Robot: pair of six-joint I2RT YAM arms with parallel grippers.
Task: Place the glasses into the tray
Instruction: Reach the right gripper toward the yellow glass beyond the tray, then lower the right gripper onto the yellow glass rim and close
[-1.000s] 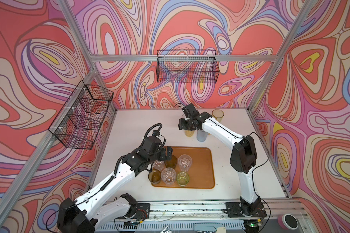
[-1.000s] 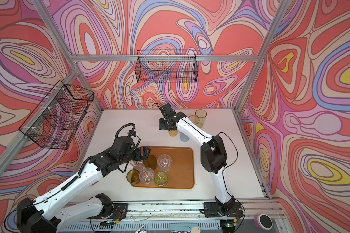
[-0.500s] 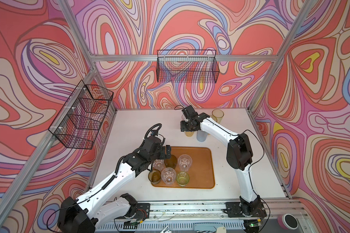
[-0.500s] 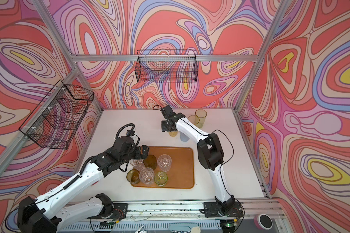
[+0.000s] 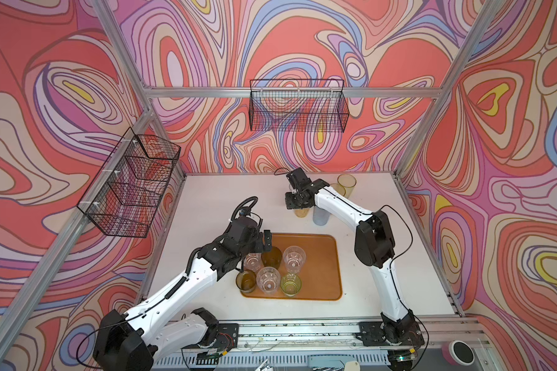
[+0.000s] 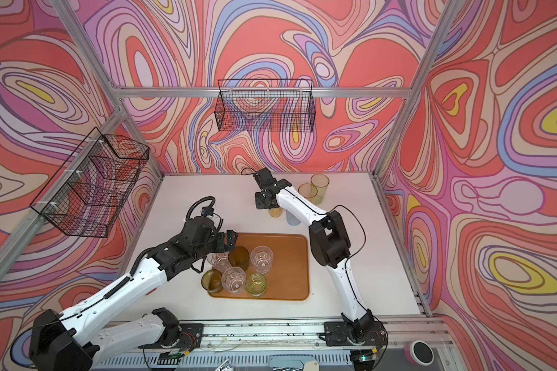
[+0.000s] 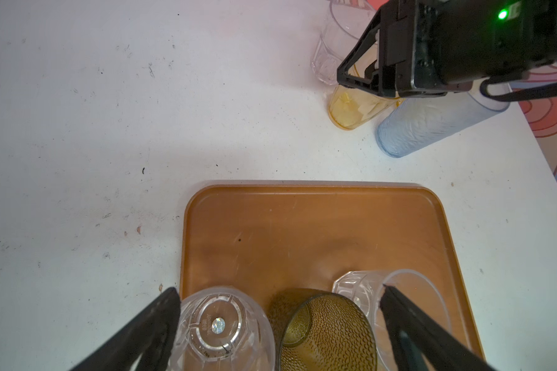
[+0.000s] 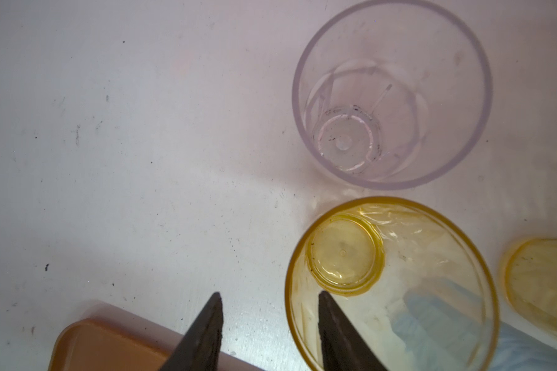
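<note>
right claw (image 8: 269,294) partly open, one finger (image 8: 338,327) inside the yellow glass (image 8: 399,273), one outside. left claw (image 7: 279,289) wide open, empty, above the tray (image 7: 303,231).

No legible text or labels.

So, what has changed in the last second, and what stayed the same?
The right gripper narrowed its jaws around the wall of the yellow glass, one finger inside, not yet gripping; that arm's elbow shifted left. The left gripper, open above the tray, and the six glasses in it stayed put.
</note>
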